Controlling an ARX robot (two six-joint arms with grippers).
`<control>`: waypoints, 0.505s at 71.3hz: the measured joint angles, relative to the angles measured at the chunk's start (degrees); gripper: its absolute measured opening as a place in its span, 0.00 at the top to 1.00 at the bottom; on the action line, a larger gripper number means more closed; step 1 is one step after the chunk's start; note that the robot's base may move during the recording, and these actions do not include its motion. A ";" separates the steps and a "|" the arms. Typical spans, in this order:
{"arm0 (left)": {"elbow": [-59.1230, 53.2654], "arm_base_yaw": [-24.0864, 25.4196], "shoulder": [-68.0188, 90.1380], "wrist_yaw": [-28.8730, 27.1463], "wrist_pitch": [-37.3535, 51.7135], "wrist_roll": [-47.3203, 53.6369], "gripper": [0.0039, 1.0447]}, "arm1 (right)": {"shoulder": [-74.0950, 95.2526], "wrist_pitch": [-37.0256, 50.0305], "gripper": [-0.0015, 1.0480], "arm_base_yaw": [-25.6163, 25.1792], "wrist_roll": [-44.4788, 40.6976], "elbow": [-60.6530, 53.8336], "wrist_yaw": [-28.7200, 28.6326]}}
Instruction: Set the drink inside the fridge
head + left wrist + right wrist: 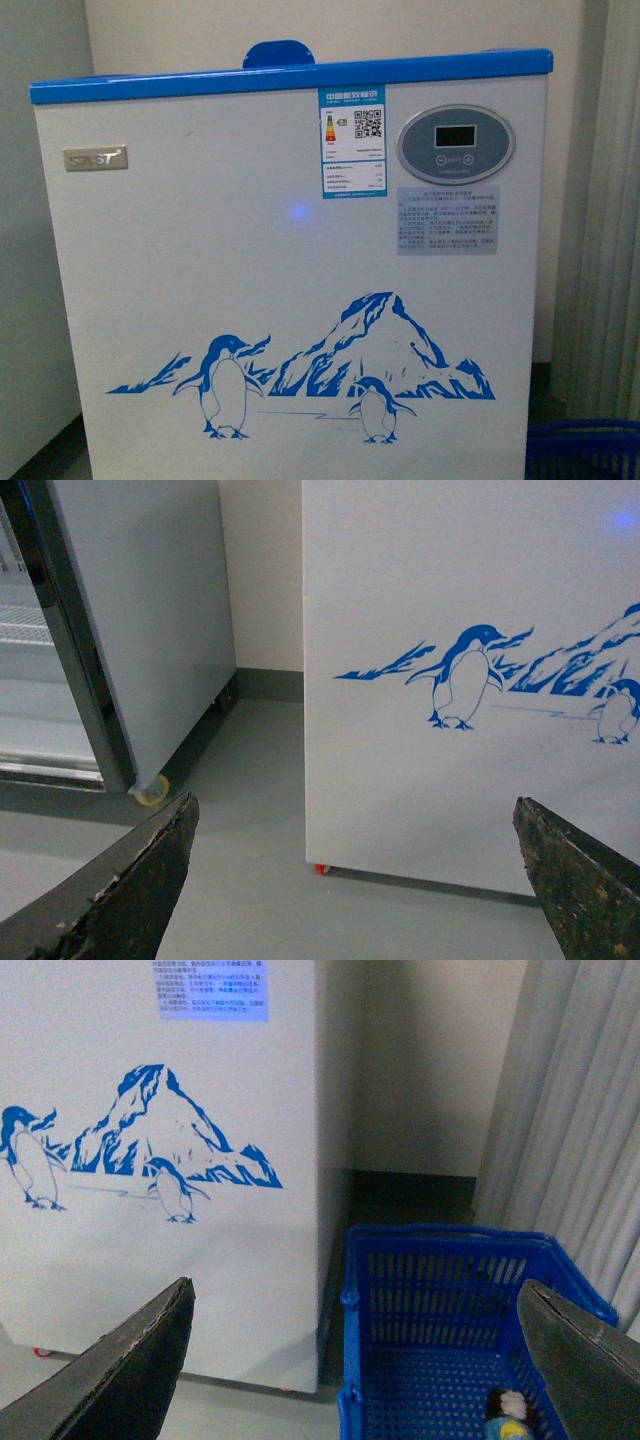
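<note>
**Left wrist feed.** The left gripper (355, 805) shows me two fingers (130, 890), broad dark wedges that narrow to blunt tips. Their surface is charcoal with a brownish cast, rough and mottled. The inner edge of one is ragged, with pale flecks along it. These are possibly chipped coating, though the feed is too soft for me to be sure.

**Right wrist feed.** The right gripper (355, 1287) shows me the same wedge-shaped pair of fingers (585, 1360). They are a more even dark grey and smoother in face, each with a thin lighter line along its inner edge.
</note>
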 joint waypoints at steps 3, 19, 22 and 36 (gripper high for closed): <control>0.00 0.00 0.00 -0.02 0.00 0.00 0.08 | 0.02 0.00 0.07 0.00 0.00 0.00 0.00; 0.00 0.00 0.00 0.00 0.00 0.00 0.08 | 0.00 0.00 0.07 0.00 0.00 0.00 0.00; 0.00 0.00 0.07 0.02 0.00 0.00 0.08 | 0.04 0.00 0.07 0.00 0.02 0.00 0.02; 0.00 0.00 0.07 0.00 0.00 0.00 0.08 | 18.49 -11.72 0.07 -3.87 4.55 6.95 16.50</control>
